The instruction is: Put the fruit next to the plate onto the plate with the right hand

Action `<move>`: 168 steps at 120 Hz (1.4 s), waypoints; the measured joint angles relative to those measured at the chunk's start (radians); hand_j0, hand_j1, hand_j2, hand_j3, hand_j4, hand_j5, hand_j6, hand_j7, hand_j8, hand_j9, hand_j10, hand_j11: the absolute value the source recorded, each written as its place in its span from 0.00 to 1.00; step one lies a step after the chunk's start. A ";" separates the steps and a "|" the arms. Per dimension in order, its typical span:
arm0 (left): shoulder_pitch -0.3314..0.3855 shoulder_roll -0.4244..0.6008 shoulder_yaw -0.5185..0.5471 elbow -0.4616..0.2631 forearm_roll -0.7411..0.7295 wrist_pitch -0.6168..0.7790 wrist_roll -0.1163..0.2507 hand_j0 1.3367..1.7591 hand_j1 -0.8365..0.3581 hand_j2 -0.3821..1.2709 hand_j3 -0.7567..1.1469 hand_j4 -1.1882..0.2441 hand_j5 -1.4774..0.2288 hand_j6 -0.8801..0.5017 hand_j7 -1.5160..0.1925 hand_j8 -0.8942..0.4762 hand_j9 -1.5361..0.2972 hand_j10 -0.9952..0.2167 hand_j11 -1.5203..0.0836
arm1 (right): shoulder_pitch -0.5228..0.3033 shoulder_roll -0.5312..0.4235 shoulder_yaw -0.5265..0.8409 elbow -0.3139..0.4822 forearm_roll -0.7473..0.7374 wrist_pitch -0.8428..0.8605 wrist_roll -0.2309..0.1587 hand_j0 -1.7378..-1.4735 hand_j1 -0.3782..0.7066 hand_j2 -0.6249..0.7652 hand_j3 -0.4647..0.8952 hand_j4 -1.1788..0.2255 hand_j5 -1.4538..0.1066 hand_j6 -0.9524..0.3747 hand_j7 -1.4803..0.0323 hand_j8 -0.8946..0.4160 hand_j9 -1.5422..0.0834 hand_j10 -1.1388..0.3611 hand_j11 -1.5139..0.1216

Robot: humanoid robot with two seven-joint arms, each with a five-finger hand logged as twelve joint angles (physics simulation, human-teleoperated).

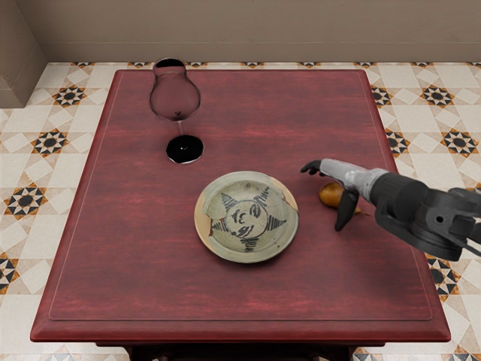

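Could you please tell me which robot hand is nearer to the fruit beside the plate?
Right. The right robot hand hovers directly over the fruit, fingers spread, just right of the plate. The left robot hand is out of view.

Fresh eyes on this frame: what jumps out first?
The patterned plate at the centre of the red table, painted with a dark star and face. Just right of it, the right hand hangs with fingers spread over a small orange-brown fruit, which lies off the plate. A tall wine glass stands at the far left.
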State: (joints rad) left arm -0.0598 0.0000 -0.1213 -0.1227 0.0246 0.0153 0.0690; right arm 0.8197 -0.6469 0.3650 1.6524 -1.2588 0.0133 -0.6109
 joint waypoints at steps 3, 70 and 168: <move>0.000 0.000 0.000 0.000 0.000 0.000 0.000 0.76 0.97 0.23 0.40 0.82 0.85 0.62 0.87 0.64 0.82 0.80 0.93 | -0.001 0.000 0.000 0.001 -0.001 -0.002 0.000 0.30 0.26 0.42 0.34 0.69 0.75 0.55 0.80 0.52 0.78 0.62 0.76; 0.000 0.000 0.000 0.000 0.000 0.000 0.000 0.76 0.97 0.23 0.40 0.82 0.85 0.62 0.87 0.64 0.82 0.80 0.93 | -0.045 -0.002 0.002 0.003 -0.060 -0.048 0.000 0.30 0.43 0.40 0.34 0.57 0.62 0.43 0.66 0.40 0.65 0.51 0.63; 0.000 0.000 0.000 0.000 0.000 0.000 0.000 0.76 0.97 0.23 0.40 0.82 0.85 0.62 0.87 0.64 0.82 0.80 0.93 | -0.052 0.007 0.020 -0.005 -0.059 -0.070 0.000 0.31 0.64 0.58 0.34 0.39 0.38 0.28 0.43 0.35 0.42 0.39 0.39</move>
State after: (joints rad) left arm -0.0598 0.0000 -0.1213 -0.1227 0.0246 0.0153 0.0690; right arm 0.7673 -0.6403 0.3849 1.6472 -1.3182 -0.0569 -0.6108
